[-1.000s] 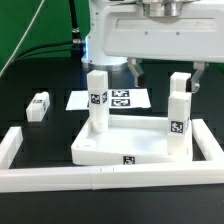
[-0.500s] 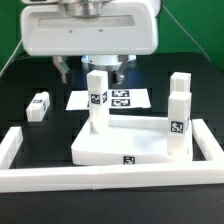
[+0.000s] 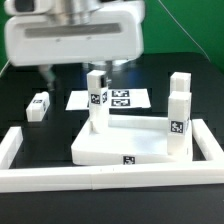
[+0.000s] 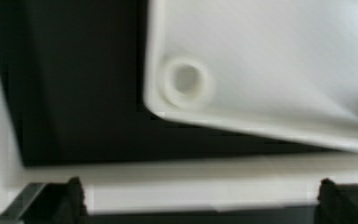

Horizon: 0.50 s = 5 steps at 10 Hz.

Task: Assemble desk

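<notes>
**Desk tabletop with three legs standing, claw wide above the table**

Black matte table [image 3: 40, 135] fills the scene, with a green backdrop behind it in the exterior view. On the table sits the white plastic rectangular tray-like tabletop [image 3: 125, 148] with a raised rim, a small black-and-white tag on its near edge. Three white square-post legs stand upright in it: one leg [image 3: 97, 100] at the far corner toward the exterior view's left, the other two legs at the corners on the exterior view's right, each bearing a tag. A fourth white square-post leg [image 3: 39, 105] lies loose on the table, well apart, toward the exterior view's left. Behind the tabletop lies the flat white marker board [image 3: 122, 99] printed with black tags. A long white border frame [image 3: 60, 175] runs along the near side and up both flanks of the work area.

The robot's bulky white wrist housing hangs over the far left part of the scene, blurred. Its claw [image 4: 197, 200] stands wide apart and grips nothing; in the wrist view the dark fingertips [image 4: 66, 195] frame a corner of the tabletop with a round socket [image 4: 186, 82] and bare black table beside it.
</notes>
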Each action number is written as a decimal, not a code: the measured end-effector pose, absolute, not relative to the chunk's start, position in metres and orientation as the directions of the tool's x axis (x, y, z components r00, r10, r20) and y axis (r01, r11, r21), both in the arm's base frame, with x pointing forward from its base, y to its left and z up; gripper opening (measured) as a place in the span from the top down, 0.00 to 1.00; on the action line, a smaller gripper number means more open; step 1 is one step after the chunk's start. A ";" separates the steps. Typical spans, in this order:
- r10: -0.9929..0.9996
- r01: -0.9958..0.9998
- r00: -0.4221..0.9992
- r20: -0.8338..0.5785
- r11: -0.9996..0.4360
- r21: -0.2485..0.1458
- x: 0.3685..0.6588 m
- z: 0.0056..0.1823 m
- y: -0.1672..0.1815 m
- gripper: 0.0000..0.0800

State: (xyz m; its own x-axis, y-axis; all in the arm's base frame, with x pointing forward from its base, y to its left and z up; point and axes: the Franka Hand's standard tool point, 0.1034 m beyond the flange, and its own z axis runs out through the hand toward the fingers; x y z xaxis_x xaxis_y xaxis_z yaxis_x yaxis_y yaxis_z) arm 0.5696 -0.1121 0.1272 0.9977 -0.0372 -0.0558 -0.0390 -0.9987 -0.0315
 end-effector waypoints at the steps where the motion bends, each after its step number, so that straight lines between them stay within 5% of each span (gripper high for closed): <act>1: 0.001 -0.010 0.986 -0.168 -0.998 -0.059 0.550 0.122 -0.135 0.19; 3: 0.003 -0.018 0.955 -0.296 -0.997 -0.070 0.533 0.108 -0.176 0.19; 5: -0.005 -0.043 0.915 -0.402 -0.995 -0.086 0.526 0.108 -0.170 0.19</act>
